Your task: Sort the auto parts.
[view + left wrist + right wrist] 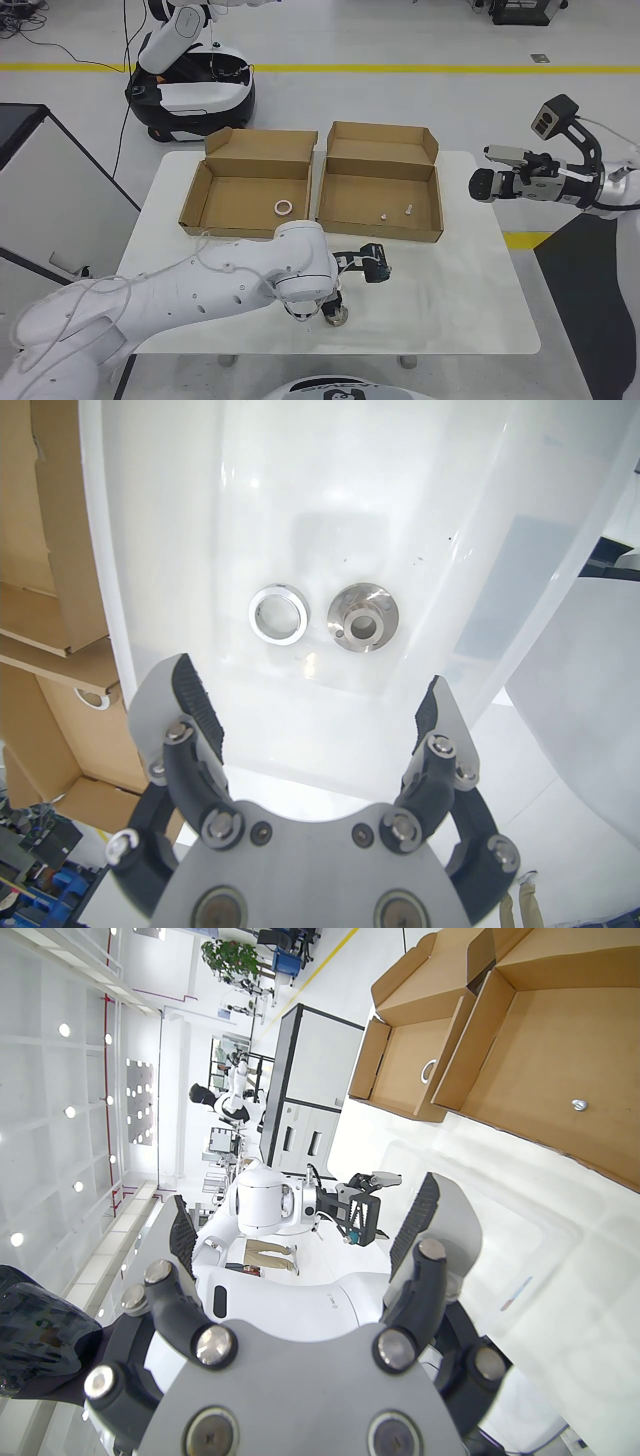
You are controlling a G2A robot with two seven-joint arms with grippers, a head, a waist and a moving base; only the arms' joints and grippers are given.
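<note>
On table (460,290), far half: left box (245,190) and right box (380,195) side by side. In left box, ring (284,208); in right box, two bolts (408,209). Near front edge, loose ring (278,614) just beside flange (362,616).

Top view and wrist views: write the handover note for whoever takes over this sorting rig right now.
Left hand: open, empty, over a loose ring and a flanged hub that lie side by side, apart, on the table.
Right hand: open, empty, raised near the table's right edge.
Done: a boxed ring lies in the left box; two small parts lie in the right box.
Left: loose ring and flanged hub are not yet boxed. The loose ring probably joins the boxed ring.
</note>
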